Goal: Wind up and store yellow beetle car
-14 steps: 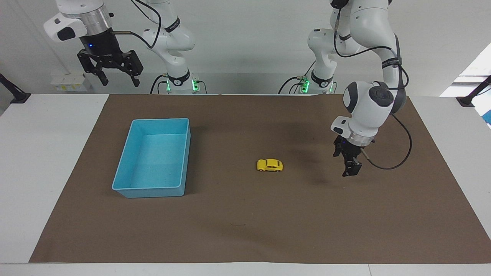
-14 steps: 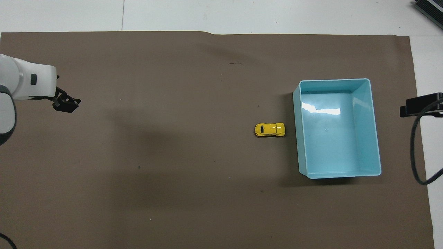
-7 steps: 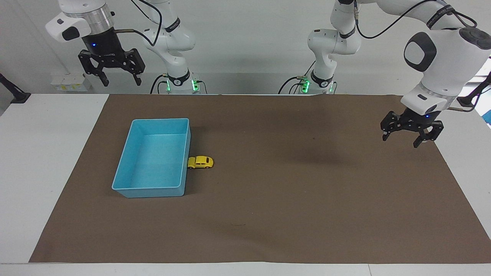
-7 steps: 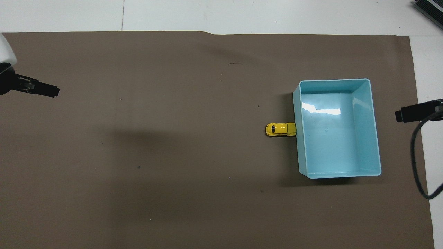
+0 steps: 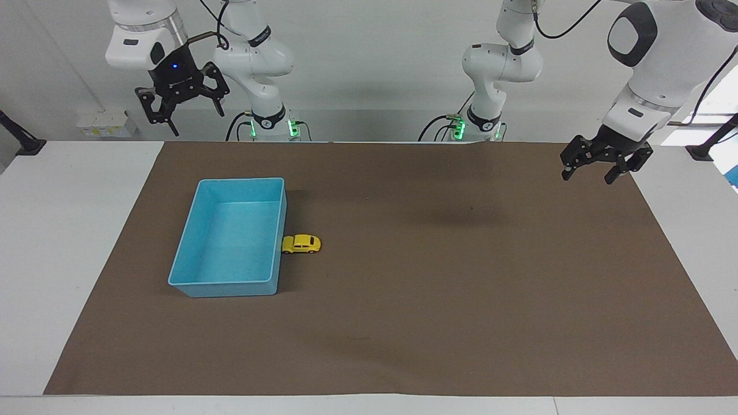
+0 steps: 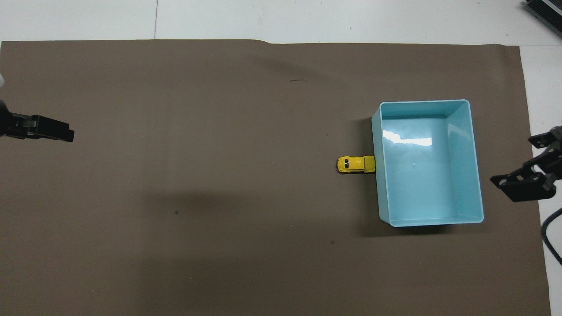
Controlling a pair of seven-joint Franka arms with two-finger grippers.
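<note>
Our left gripper [image 5: 606, 163] hangs in the air over the brown mat's [image 5: 438, 323] edge at the left arm's end of the table, its fingers spread and holding nothing. Our right gripper [image 5: 183, 104] is raised high at the right arm's end, about midway along the table's depth, fingers likewise spread and empty.

Between them, the yellow beetle car [image 5: 301, 244] stands on its wheels on the mat, one end touching the outer wall of the light blue tray [image 5: 230, 286], on the side toward the left arm's end. The tray holds nothing that we can see.

We judge the storing undone: the car is outside the tray and must be picked up and set inside. Whether the winding is done we cannot tell.

We can read no brand, label or writing on the car, tray or mat.
</note>
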